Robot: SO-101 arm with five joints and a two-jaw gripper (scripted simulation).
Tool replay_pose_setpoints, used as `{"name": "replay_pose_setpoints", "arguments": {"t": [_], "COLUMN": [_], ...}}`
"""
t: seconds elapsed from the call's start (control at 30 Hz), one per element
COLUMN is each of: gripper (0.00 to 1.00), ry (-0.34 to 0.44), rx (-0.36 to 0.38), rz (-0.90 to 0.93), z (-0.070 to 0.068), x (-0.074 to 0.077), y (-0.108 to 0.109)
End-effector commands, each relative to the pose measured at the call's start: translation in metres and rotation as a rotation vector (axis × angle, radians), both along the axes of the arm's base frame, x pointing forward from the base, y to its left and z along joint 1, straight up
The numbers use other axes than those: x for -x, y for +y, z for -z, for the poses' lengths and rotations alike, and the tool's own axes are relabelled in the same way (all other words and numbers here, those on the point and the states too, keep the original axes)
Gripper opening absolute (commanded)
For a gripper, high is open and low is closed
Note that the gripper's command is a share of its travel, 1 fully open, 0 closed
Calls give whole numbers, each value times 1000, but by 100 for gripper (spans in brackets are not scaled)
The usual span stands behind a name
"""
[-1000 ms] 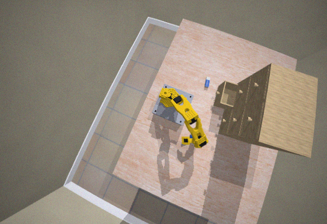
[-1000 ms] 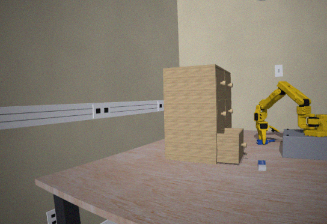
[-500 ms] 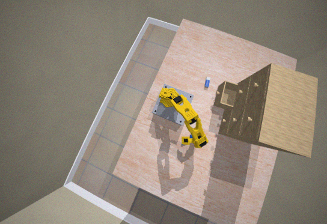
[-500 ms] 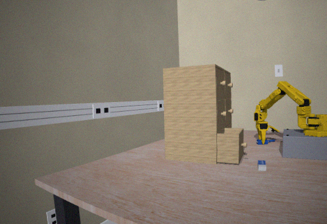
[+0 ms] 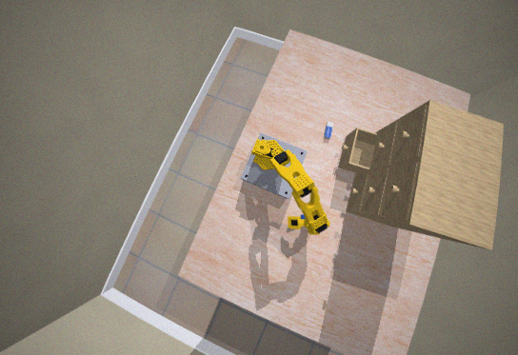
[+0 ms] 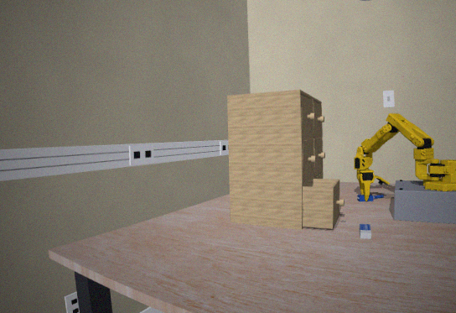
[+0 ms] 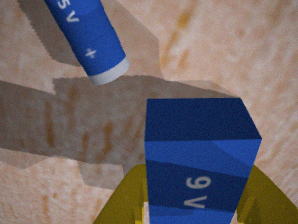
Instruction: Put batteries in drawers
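Note:
My gripper (image 6: 365, 198) (image 7: 196, 172) is down at the table, shut on the blue nine-volt battery (image 7: 196, 152), one finger on each side. The battery is low at the table surface. A blue cylindrical battery (image 6: 378, 196) (image 7: 95, 45) with a white end, apparently the AAA, lies close beside it, outside the fingers. The wooden chest (image 5: 457, 176) (image 6: 265, 159) has two columns of three drawers. Its bottom left drawer (image 5: 364, 149) (image 6: 320, 206) is pulled out, and looks empty. The bottom right drawer, with its knob (image 5: 355, 190), is shut, like the upper ones.
A small blue and white block (image 5: 328, 130) (image 6: 365, 231) lies on the table (image 5: 328, 76) (image 6: 209, 260), in front of the open drawer and a little left of it. The grey base (image 5: 257, 178) (image 6: 419, 206) of the arm faces the chest.

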State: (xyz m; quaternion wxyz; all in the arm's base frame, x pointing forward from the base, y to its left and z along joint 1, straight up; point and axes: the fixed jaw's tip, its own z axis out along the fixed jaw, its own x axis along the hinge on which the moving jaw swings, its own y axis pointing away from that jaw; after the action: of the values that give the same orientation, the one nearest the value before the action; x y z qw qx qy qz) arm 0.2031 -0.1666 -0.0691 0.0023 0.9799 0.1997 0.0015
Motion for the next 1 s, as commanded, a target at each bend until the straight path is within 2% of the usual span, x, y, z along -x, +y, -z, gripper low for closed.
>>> {"name": "replay_pose_setpoints", "arguments": {"t": [0.0, 0.6, 0.97], "gripper": [11, 0, 0], "ry": [4, 4, 4], "rx": [-4, -4, -4], "rz": [1, 1, 1], "z": [4, 4, 4], "x": [1, 1, 1], "y": [1, 1, 1]}}
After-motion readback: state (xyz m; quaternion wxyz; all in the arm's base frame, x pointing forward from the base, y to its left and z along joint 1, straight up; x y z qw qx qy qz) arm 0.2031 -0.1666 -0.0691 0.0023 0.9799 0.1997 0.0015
